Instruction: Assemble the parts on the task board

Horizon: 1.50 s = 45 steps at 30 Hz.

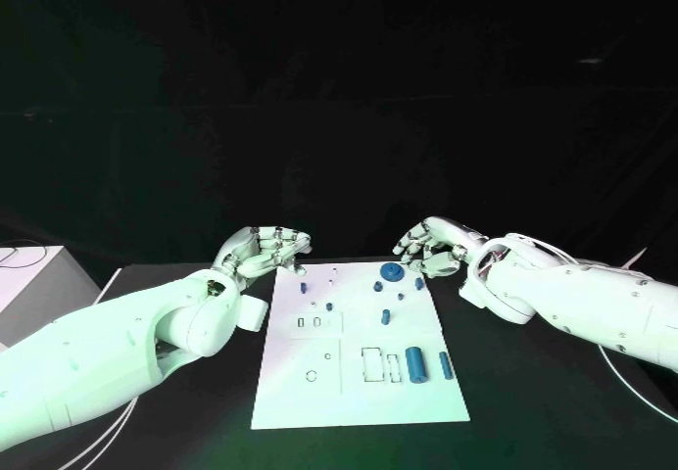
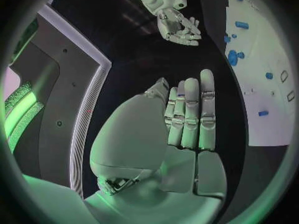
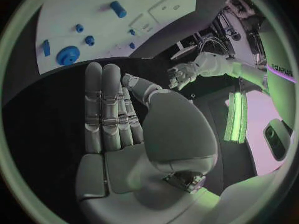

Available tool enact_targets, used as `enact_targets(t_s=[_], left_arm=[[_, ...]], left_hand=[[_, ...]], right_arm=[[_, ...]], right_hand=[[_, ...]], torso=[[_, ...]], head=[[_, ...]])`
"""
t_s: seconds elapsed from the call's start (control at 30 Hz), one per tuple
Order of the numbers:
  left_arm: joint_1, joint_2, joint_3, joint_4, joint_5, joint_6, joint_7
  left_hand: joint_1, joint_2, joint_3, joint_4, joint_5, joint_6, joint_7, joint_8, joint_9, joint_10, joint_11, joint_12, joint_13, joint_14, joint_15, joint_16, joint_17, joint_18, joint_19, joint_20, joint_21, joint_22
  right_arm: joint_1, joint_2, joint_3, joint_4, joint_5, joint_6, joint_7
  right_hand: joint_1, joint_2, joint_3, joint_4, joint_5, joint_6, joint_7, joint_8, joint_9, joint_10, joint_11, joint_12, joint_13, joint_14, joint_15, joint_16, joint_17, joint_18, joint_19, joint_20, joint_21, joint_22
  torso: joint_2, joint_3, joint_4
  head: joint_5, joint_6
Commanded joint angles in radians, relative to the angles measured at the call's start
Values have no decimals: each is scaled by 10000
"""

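Task board [image 1: 361, 392] between both arms, left robot hand [image 1: 266, 250] and right robot hand [image 1: 432, 245] at its far corners, empty, fingers loosely apart.

One white task board [image 1: 304, 392] is seen on the black table [image 1: 537, 411]. On the board about eight blue parts can be counted: one round disc [image 1: 392, 271] at the far end, two cylinders lying [image 1: 415, 363] near the right edge, and roughly five small pieces [image 1: 384, 316] between. Two hands are present.
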<state>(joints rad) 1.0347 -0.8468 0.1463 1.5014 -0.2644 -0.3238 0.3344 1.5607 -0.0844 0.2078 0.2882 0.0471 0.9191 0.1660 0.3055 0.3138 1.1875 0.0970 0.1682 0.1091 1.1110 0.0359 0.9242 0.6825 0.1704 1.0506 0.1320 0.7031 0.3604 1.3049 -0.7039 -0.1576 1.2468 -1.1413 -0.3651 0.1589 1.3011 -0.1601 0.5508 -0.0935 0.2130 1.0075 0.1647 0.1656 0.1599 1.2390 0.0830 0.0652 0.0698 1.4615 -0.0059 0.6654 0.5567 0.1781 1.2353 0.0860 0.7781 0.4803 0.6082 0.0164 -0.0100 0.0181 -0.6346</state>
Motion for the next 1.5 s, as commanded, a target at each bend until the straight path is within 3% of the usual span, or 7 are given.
enact_targets(t_s=[0.03, 0.17, 0.33, 0.47, 0.7, 1.0, 1.5], left_arm=[[5, -133, 82, 328, -379, 483, -113], [5, -340, 212, 719, -405, 474, -138], [5, -555, 364, 1078, -419, 457, -187], [4, -667, 474, 1279, -443, 446, -215], [3, -794, 580, 1560, -521, 466, -245], [3, -834, 646, 1657, -562, 446, -228], [3, -818, 686, 1658, -567, 402, -179]], left_hand=[[-28, -123, 176, -9, 39, 69, -42, 17, 61, 135, -35, -24, 54, 94, -85, 318, 198, 107, -40, -82, 389, 243], [-140, -215, 374, -10, 35, 50, -72, 11, 134, 198, -77, 57, 172, 607, -138, 1109, 1004, 113, -15, -138, 917, 570], [-392, -365, 593, -6, 32, -68, -56, -42, 212, 37, -49, 77, 303, 273, -120, 1112, 1031, 117, 326, -159, 1930, 1166], [-481, -452, 738, -24, 32, -88, -67, -44, 269, -6, -58, 122, 394, 459, -131, 1432, 1410, 1, 692, -172, 2872, 2218], [-515, -536, 957, -37, 30, -73, -103, -26, 353, 13, -101, 231, 538, 1043, -184, 2076, 2217, -251, 1460, -217, 4268, 4035], [-581, -572, 984, -20, 29, -102, -95, -40, 366, -29, -91, 235, 565, 1118, -181, 2143, 2305, -270, 1502, -219, 4419, 4195], [-722, -622, 1012, -12, 30, -177, -72, -77, 379, -155, -58, 207, 592, 1040, -155, 2026, 2165, -273, 1445, -199, 4521, 4263]], right_arm=[[97, 83, 6, -56, -1696, 507, -1094], [223, 197, 7, -55, -2401, 633, -1594], [311, 342, 7, -58, -3124, 760, -2070], [340, 490, 7, -131, -3496, 855, -2310], [350, 725, 2, -301, -3867, 1029, -2514], [344, 942, -11, -558, -4127, 1289, -2666], [312, 1176, -38, -788, -4327, 1568, -2773]], right_hand=[[-77, -200, 254, 122, 26, 12, 10, -66, 102, -17, 42, -34, 12, 96, -16, 1254, 1075, -246, 346, 25, 1223, 1491], [-196, -374, 463, 265, 19, -33, 10, -97, 256, -223, 71, -31, 8, 238, 26, 3280, 2969, -528, 912, 86, 2814, 3559], [-336, -593, 573, 430, -51, -160, -10, -126, 426, -530, 107, -35, 3, 479, 85, 5319, 4947, -831, 1536, 151, 4374, 5629], [-365, -675, 588, 487, -79, -205, -8, -125, 505, -670, 133, -38, 4, 537, 111, 5973, 5593, -804, 1496, 191, 4365, 5582], [-425, -794, 524, 555, -146, -257, -15, -123, 591, -923, 162, -50, -4, 521, 145, 6299, 5823, -856, 1653, 225, 4637, 5954], [-453, -856, 352, 618, -311, -292, -54, -112, 672, -1166, 158, -43, 11, 489, 150, 6471, 5897, -884, 1746, 231, 4796, 6180], [-445, -833, 271, 654, -371, -248, -51, -75, 720, -1248, 164, -36, 24, 474, 154, 6524, 5906, -885, 1753, 229, 4806, 6196]], torso=[[302, 81, 66], [466, 117, 126], [664, 164, 217], [806, 205, 303], [989, 265, 392], [1132, 323, 487], [1278, 352, 555]], head=[[-58, 71], [-109, 99], [-177, 184], [-221, 191], [-278, 224], [-341, 249], [-387, 246]])
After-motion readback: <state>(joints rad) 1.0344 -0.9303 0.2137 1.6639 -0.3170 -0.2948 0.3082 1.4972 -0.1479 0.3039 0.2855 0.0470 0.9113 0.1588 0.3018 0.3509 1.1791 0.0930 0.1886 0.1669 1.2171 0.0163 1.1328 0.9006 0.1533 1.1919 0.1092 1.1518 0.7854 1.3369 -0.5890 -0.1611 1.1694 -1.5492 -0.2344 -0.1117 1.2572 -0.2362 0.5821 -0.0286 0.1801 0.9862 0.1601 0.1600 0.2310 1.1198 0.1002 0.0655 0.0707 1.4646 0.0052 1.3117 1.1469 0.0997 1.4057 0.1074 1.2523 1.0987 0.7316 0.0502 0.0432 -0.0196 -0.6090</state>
